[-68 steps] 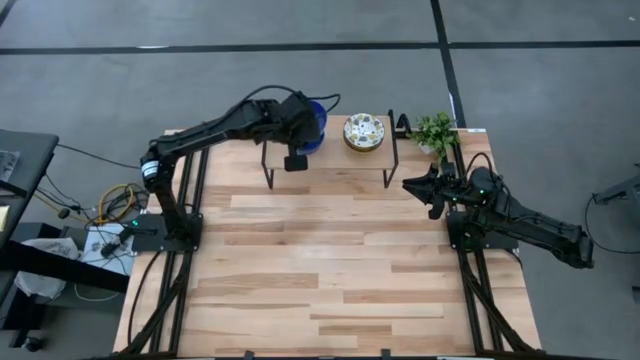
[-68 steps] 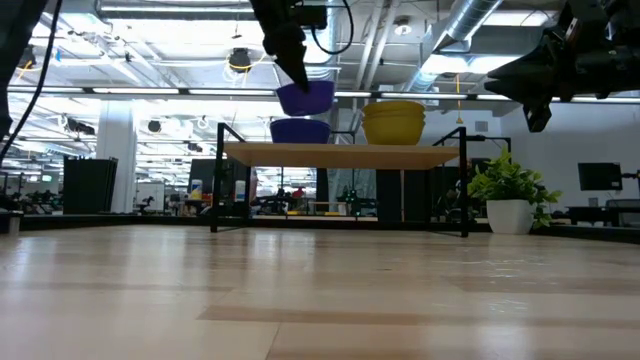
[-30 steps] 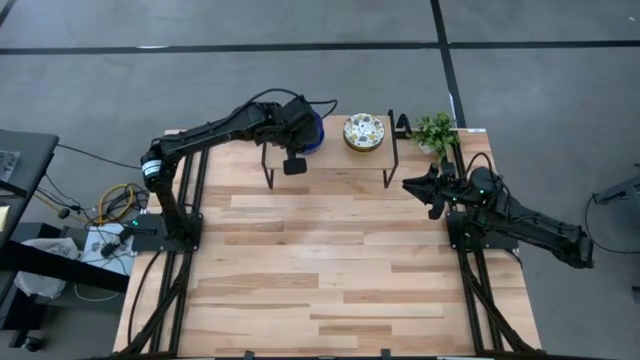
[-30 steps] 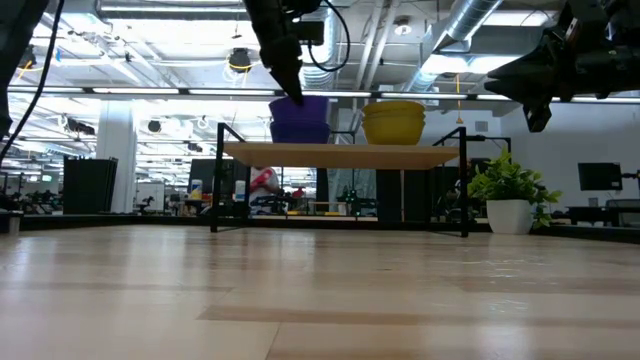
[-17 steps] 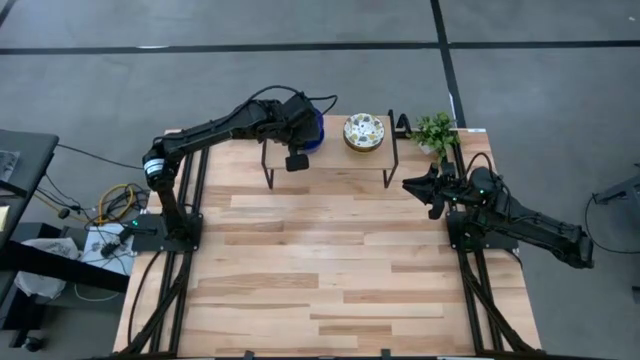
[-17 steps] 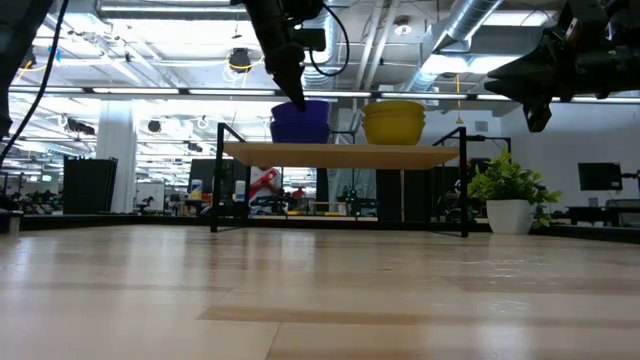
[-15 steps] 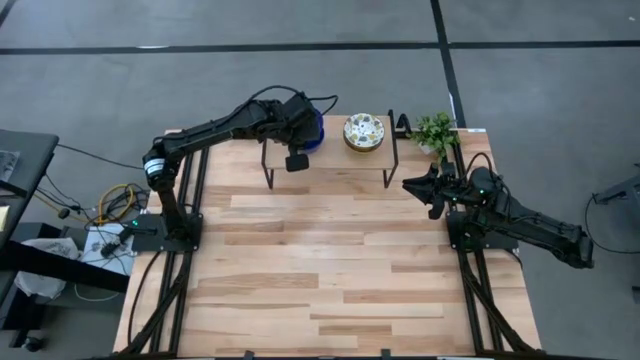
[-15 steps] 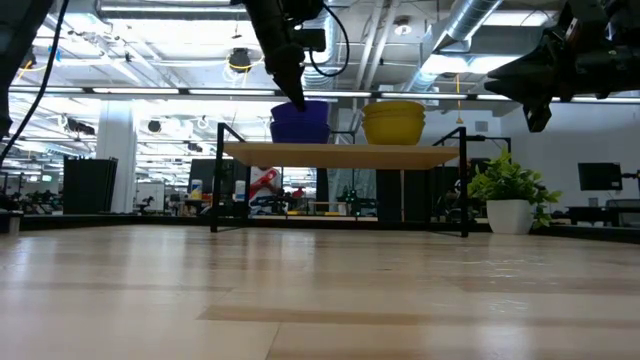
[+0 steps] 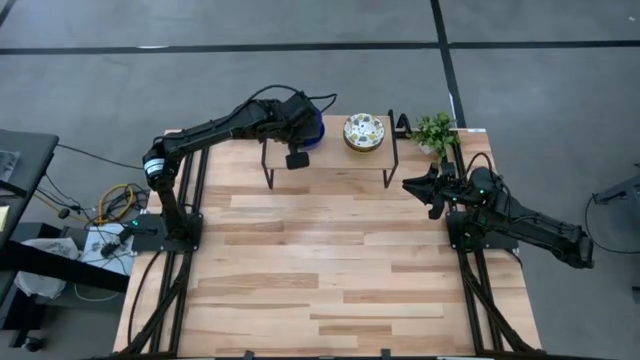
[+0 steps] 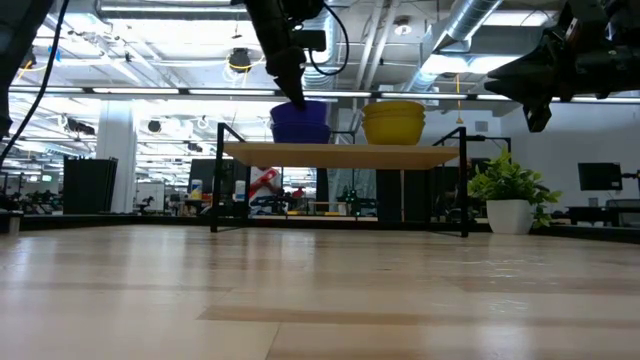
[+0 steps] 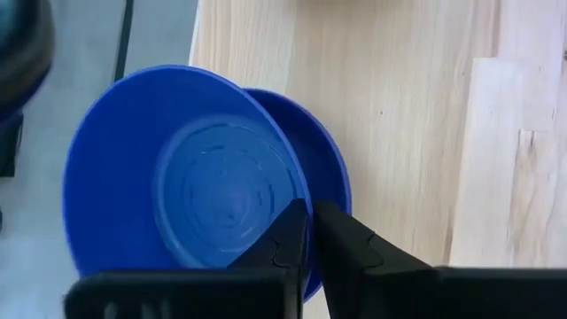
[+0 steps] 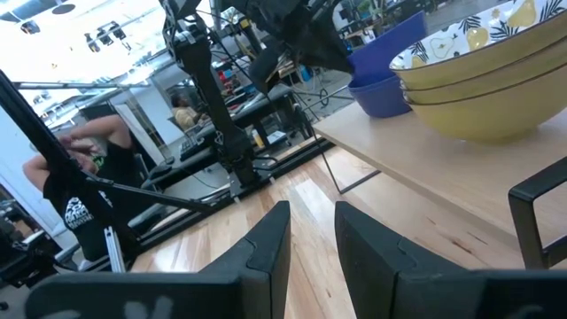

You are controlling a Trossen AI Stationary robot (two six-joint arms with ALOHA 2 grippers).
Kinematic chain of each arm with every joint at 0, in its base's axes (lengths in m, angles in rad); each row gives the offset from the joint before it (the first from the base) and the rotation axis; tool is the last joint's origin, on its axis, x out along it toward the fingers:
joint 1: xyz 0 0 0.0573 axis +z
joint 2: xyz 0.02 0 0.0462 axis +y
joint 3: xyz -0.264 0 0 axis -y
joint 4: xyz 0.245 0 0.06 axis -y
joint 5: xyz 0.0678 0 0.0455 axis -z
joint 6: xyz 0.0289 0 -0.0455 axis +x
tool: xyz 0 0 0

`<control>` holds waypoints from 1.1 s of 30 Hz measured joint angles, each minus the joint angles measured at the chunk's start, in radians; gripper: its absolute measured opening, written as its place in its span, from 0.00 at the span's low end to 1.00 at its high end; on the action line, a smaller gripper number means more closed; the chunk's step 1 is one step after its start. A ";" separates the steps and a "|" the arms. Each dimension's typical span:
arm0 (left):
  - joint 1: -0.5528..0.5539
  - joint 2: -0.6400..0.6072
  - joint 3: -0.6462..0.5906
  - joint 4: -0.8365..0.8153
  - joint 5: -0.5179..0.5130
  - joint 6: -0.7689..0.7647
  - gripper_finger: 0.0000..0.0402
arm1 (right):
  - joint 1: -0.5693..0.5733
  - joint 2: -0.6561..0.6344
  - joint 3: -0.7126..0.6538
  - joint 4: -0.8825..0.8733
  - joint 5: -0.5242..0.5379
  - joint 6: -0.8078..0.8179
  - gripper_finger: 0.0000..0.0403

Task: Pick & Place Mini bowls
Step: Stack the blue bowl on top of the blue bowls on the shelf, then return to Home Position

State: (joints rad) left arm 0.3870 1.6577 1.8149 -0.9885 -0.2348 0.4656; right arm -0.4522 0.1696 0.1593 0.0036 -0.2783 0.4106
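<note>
Blue mini bowls [image 10: 300,122] sit stacked at the left end of the raised shelf [image 10: 340,154] at the back of the counter [image 9: 330,260]; the left wrist view shows one blue bowl nested on another, slightly offset. Left gripper [image 11: 308,232] is over that stack, jaws pinched on the near rim of the top blue bowl [image 11: 190,190], one finger inside the rim and one outside. A rim pinch makes sense: the bowl is too wide to span, and the wall is the only graspable edge. In the low view the top bowl looks seated on the one under it, not lifted clear, so this is the end of a placement.

Right part of the shelf: speckled cream bowls [image 9: 364,132], also stacked, patterned inside, yellow outside in the low view [image 10: 393,122]. Nesting by colour keeps two tidy piles on a narrow shelf.

Further right, a potted plant [image 9: 436,130] at the counter's back corner, just beside the shelf end.

Right gripper [image 12: 310,235] waits off the shelf's right end, aimed at it, jaws apart and empty, well clear of the left arm's work.
</note>
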 joint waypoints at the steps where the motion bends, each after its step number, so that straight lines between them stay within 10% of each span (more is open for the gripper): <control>1: 0.000 0.000 0.000 0.002 0.001 0.000 0.06 | 0.000 0.000 0.000 0.000 0.000 0.000 0.20; 22: -0.048 -0.097 0.001 0.023 -0.010 0.040 0.30 | 0.000 0.000 0.000 0.000 0.000 0.000 0.20; 33: -0.114 -0.290 0.001 0.023 0.110 -0.320 0.30 | 0.000 0.000 0.000 0.000 0.000 0.000 0.20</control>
State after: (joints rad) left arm 0.2730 1.3681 1.8160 -0.9651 -0.1251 0.1454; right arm -0.4521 0.1699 0.1593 0.0034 -0.2787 0.4107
